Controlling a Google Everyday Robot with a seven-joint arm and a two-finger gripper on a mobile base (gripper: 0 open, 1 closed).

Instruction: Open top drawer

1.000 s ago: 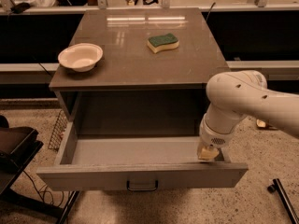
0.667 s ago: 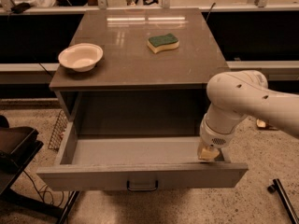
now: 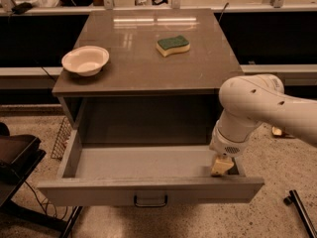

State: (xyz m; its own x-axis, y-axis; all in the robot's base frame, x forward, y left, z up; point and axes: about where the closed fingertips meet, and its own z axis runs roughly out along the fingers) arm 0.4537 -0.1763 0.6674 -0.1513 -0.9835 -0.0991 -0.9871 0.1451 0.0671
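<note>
Now, bench [image 3: 148, 76]: squat grey-brown cabinet with a glossy top, standing on speckled floor.

Top drawer [image 3: 99, 193]: sits directly under the bench top and is drawn well out toward the camera. The cavity behind it is dark and open. Judgement: the task is at or near done, and what remains is at most a last short pull and then getting clear.

To do that well, keep any further pull straight along the drawer's line of travel, with no sideways load, since contact is far off-centre at the right end. Stop once the travel feels spent. Then lift straight up over the front wall before swinging away, so the front is not nudged back in.

Look of the drawer: grey, wide and tall-fronted, with a pale bare floor inside and nothing seen in it. The side walls are thin.

Arm [image 3: 257, 108]: white and bulky, coming in from the right with the wrist turned down into the drawer.

Bowl [image 3: 85, 60]: cream, on the bench top at left.

Sponge [image 3: 173, 44]: yellow with a green face, on the bench top mid-rear, well apart from the bowl.

Claw [image 3: 222, 165]: yellowish tip inside the drawer at its front right corner, just behind the front wall. How far apart it is set cannot be told, and no grasp on anything is visible.

Handle [image 3: 150, 201]: small dark bar at the centre of the front, untouched, well apart from the claw
</note>
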